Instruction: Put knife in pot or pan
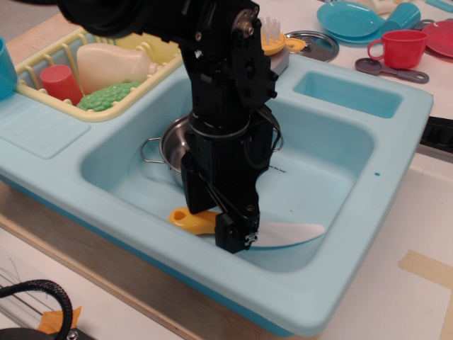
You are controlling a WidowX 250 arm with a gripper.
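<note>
The knife lies flat on the floor of the blue sink [333,163] near its front wall, yellow-orange handle [190,219] to the left and white blade [294,233] to the right. My black gripper [235,237] has come straight down onto the joint between handle and blade and hides it. Its fingers are open, not yet closed on the knife. The shiny steel pot [170,145] stands behind the arm, mostly hidden, with one wire loop handle showing at its left.
A yellow dish rack [106,60] with a red cup, a cream bottle and green food stands at the back left. A metal lid [315,44], a red cup [398,48], a grey spoon [391,70] and blue dishes lie at the back right.
</note>
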